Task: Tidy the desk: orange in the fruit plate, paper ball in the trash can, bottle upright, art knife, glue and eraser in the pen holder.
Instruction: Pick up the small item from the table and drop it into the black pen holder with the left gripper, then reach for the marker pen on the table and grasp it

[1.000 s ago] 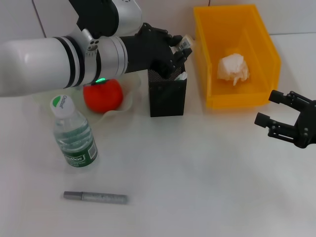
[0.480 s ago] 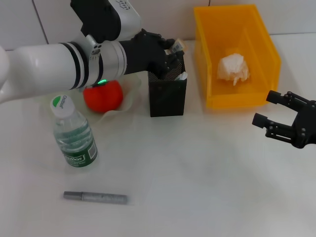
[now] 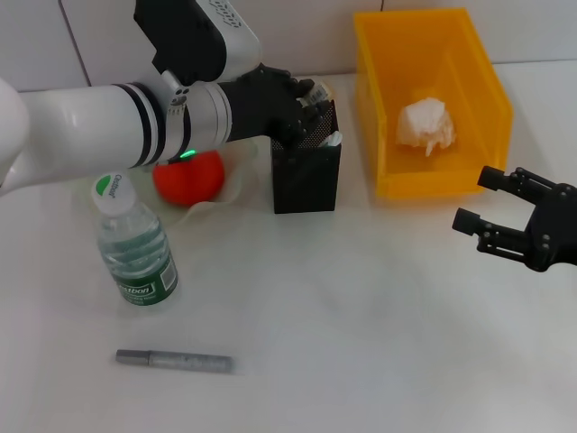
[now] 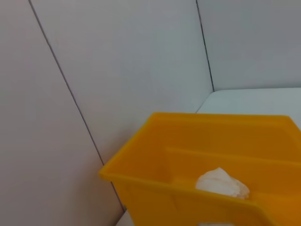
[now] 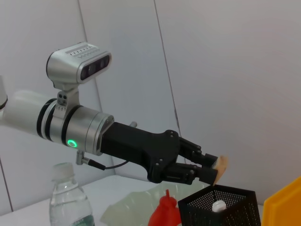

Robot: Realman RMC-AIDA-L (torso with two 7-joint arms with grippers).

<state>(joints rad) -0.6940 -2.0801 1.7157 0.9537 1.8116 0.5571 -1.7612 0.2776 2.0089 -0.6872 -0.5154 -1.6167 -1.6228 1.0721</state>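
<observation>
We see the left gripper [image 3: 311, 97] reaching in from the left, arm stretched roughly level above the table, fingers clenched on the eraser [image 3: 322, 90] right over the open top of the pen holder [image 3: 306, 176]; in the head view the eraser is mostly hidden by the fingers, only a tan corner shows. The right wrist view gives it better: left gripper [image 5: 209, 168] side-on, eraser [image 5: 221, 163] pinched at the tips just above the pen holder [image 5: 221, 207] rim, a white-capped item standing inside the holder. The orange [image 3: 188, 177] sits in the fruit plate [image 3: 236, 180], both partly covered by the arm; the plate's far side is hidden. The bottle [image 3: 135, 244] stands upright, near left. A grey pen-like tool [image 3: 174, 361] lies near us on the table; we can't tell what it is. The paper ball [image 3: 425, 124] lies in the trash can [image 3: 379, 90], far right. The left wrist view shows only the wall, trash can [image 4: 155, 165] and paper ball [image 4: 221, 183], no fingers. The right gripper [image 3: 491, 212] hovers at the right, near side of the can, fingers spread, holding nothing.
</observation>
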